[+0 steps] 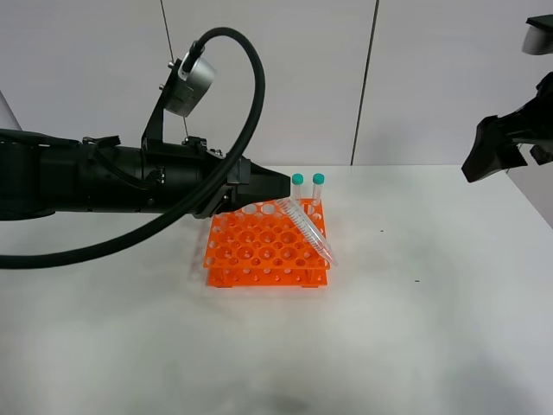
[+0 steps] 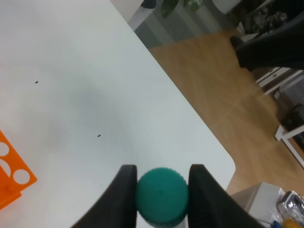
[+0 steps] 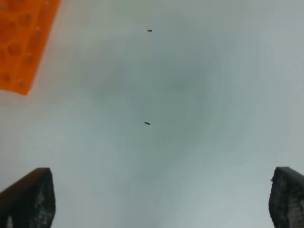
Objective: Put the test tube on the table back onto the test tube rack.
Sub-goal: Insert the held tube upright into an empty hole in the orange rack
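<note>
I'm holding the tube [image 1: 309, 232] by its cap [image 2: 161, 192], left hand [image 1: 281, 194] clamped on it. It's slanting tip down-right over the rack's [image 1: 259, 246] near-right corner, so I'm thinking it needs uprighting. Right hand [image 3: 161, 197] is hanging spread, far right.

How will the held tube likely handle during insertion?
Probably stiff and light: the test tube hangs tilted, unbent, from the left gripper pinching only its cap. Round and smooth, it may pivot in that grip or roll if dropped on the table.
</note>
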### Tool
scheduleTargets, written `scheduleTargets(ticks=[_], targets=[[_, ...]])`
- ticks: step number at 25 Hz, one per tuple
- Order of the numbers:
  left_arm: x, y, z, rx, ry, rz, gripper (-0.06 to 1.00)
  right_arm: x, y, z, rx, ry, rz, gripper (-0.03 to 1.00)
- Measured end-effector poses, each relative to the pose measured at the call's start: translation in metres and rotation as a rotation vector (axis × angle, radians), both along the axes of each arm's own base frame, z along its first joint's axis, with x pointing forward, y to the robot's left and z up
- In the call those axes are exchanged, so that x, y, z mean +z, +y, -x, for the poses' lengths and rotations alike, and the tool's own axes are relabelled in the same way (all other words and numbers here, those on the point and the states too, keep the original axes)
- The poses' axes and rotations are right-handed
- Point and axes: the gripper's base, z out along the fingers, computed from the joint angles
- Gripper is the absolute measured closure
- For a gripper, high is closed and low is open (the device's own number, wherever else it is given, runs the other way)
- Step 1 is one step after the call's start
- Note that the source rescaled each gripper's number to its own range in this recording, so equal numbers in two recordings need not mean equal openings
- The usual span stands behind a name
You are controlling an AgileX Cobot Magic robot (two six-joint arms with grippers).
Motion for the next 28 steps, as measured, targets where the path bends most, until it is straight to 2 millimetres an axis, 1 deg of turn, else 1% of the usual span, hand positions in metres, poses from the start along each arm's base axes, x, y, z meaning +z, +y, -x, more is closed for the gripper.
scheduleTargets(ticks=[5,11,14,16,20,21,24,26,28], targets=[[0.000,0.000,0.000,0.000,0.000,0.000,0.94,0.000,-0.004,0.000,-0.064,0.001,0.050,-0.03],[0.000,0.000,0.000,0.000,0.000,0.000,0.94,-0.004,-0.005,0.007,-0.072,0.081,0.056,-0.03],[0.000,0.000,0.000,0.000,0.000,0.000,0.94,-0.013,-0.006,0.020,-0.078,0.111,0.057,-0.03],[0.000,0.000,0.000,0.000,0.000,0.000,0.94,-0.029,-0.007,0.037,-0.080,0.160,0.062,-0.03],[0.000,0.000,0.000,0.000,0.000,0.000,0.94,-0.064,-0.011,0.085,-0.083,0.263,0.072,-0.03],[0.000,0.000,0.000,0.000,0.000,0.000,0.94,-0.069,-0.012,0.098,-0.088,0.266,0.070,-0.03],[0.000,0.000,0.000,0.000,0.000,0.000,0.94,-0.086,-0.015,0.131,-0.100,0.224,0.061,-0.03],[0.000,0.000,0.000,0.000,0.000,0.000,0.94,-0.091,-0.016,0.149,-0.105,0.163,0.043,-0.03],[0.000,0.000,0.000,0.000,0.000,0.000,0.94,-0.091,-0.016,0.167,-0.110,0.073,0.018,-0.03]])
